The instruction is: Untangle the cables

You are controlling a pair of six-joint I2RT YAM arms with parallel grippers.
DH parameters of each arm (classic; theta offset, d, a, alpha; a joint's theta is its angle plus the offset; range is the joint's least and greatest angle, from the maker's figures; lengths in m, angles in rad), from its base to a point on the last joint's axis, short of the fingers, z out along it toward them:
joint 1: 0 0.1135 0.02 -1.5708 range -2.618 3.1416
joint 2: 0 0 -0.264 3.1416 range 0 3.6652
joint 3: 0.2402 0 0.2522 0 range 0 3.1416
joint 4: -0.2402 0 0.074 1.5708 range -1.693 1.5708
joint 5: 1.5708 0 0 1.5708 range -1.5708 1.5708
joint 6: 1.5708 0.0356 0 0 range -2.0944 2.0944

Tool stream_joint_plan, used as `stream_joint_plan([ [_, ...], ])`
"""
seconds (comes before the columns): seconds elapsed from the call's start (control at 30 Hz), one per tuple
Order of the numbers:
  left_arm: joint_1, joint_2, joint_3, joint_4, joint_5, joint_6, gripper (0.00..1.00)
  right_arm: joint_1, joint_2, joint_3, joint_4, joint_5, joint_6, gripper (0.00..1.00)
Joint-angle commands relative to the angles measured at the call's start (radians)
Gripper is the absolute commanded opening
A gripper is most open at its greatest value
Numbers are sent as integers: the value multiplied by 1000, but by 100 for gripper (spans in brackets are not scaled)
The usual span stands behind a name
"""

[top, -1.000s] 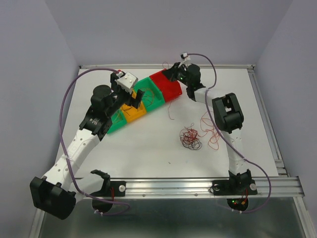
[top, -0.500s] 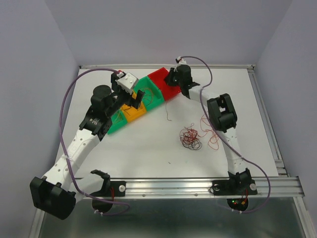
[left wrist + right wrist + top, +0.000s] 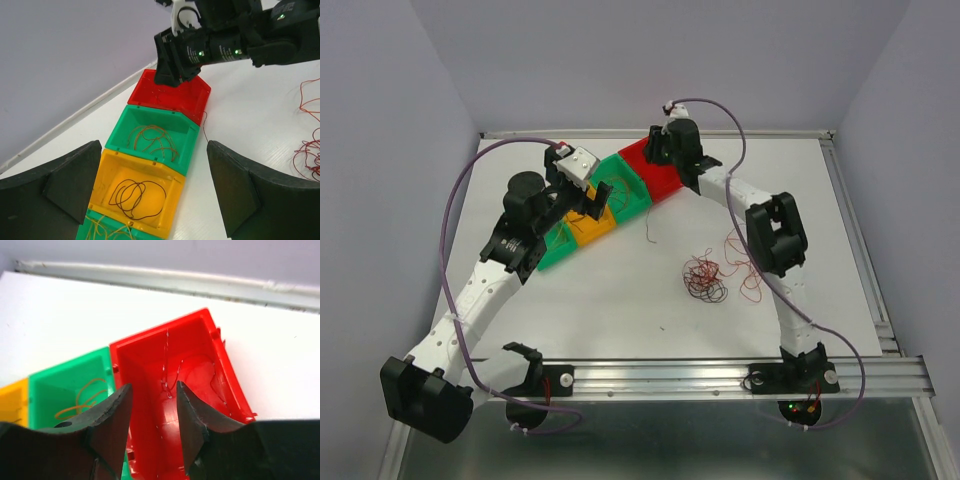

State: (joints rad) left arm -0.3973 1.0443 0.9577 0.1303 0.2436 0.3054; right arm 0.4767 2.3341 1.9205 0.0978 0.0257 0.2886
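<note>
A tangle of red and dark cables [image 3: 705,278] lies on the white table, with loose red strands [image 3: 745,255] just right of it. My right gripper [image 3: 658,147] hovers over the red bin [image 3: 220,365], open [image 3: 154,390], nothing between its fingers. A thin red cable [image 3: 172,375] lies in that bin below them. One red strand [image 3: 649,225] trails from the bin's edge onto the table. My left gripper [image 3: 150,195] stands wide open above the yellow bin [image 3: 172,212], which holds a dark brown cable [image 3: 137,192].
Four bins stand in a diagonal row: red, green [image 3: 185,127] with orange cable [image 3: 155,140], yellow, and a second green one [image 3: 82,232] with yellow cable. Lilac arm cables arc over both sides. A metal rail [image 3: 720,375] runs along the near edge.
The right arm swung left over the red bin and its jaws went from shut to open, letting go of the red cable. The trailing strand shifted left. The left arm stayed still.
</note>
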Motion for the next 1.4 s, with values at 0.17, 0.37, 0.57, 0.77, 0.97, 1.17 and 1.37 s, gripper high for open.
stream_joint_plan([
  [0.17,3,-7,-4,37,25,6,99,20,-220,-138,-50,60,-45,56],
  [0.37,3,-7,-4,35,28,11,99,85,-303,-284,-139,88,-54,73],
  [0.57,3,-6,-5,32,37,12,99,138,-323,-449,-135,125,-3,64],
  [0.77,3,-10,-10,31,43,14,99,175,-285,-518,-74,115,29,58],
  [0.97,3,-9,-10,31,40,18,99,177,-271,-542,-26,141,44,45],
  [1.17,5,-4,-10,31,39,20,99,177,-254,-538,-21,140,40,43],
  [1.37,3,-1,-10,32,40,23,99,177,-228,-528,2,163,47,30],
])
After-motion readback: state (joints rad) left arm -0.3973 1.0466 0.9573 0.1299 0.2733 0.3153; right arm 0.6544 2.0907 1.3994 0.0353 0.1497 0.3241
